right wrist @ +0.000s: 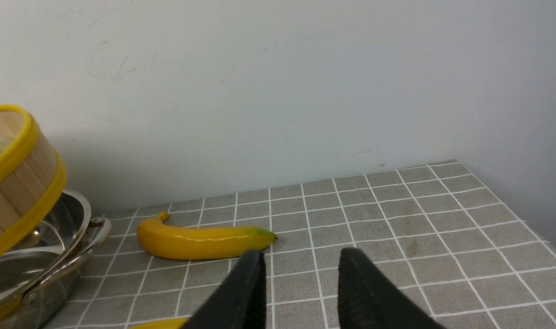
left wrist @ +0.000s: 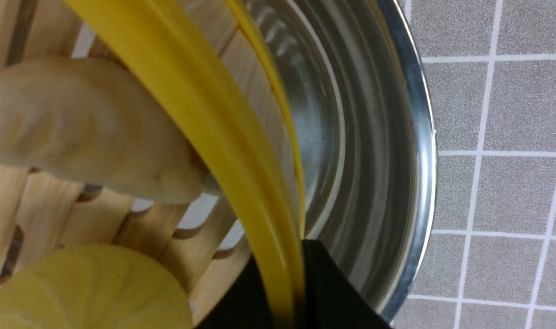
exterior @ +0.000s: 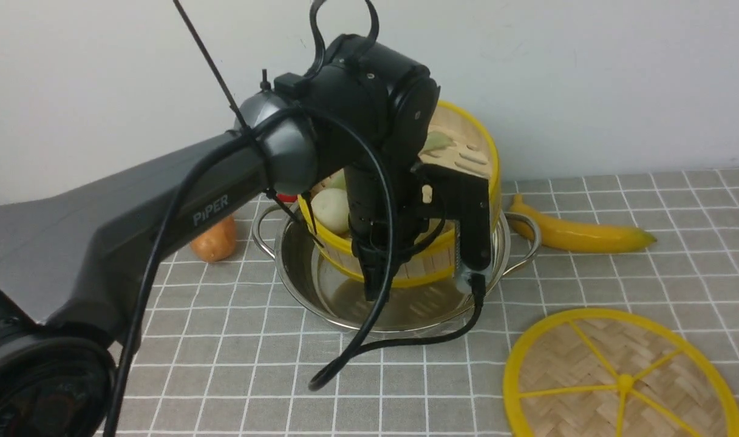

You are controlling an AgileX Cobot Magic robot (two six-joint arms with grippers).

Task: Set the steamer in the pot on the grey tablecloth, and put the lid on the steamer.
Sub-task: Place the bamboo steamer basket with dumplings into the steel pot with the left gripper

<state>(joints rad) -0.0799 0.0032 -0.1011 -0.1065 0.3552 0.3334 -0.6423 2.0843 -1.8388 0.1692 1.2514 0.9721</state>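
Tilted steamer [exterior: 463, 149] over the pot [exterior: 296, 255], seemingly in the left hand [exterior: 378, 279]; lid [exterior: 624, 382] on the grey tablecloth [exterior: 235, 364].

The pot [exterior: 297, 255] is polished metal, mirror-glossy and smooth. The steamer [exterior: 427, 262] has matt pale wooden slats and a smooth yellow rim. The lid [exterior: 588, 358] is matt woven bamboo. The grey tablecloth [exterior: 254, 340] is matt, finely grained cloth. The banana [exterior: 578, 235] is smooth, glossy.

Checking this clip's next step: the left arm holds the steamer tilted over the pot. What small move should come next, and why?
Probably level the steamer and lower it into the pot. The left gripper is shut on its yellow rim, and the basket hangs tilted, low edge inside the pot, not seated flat.
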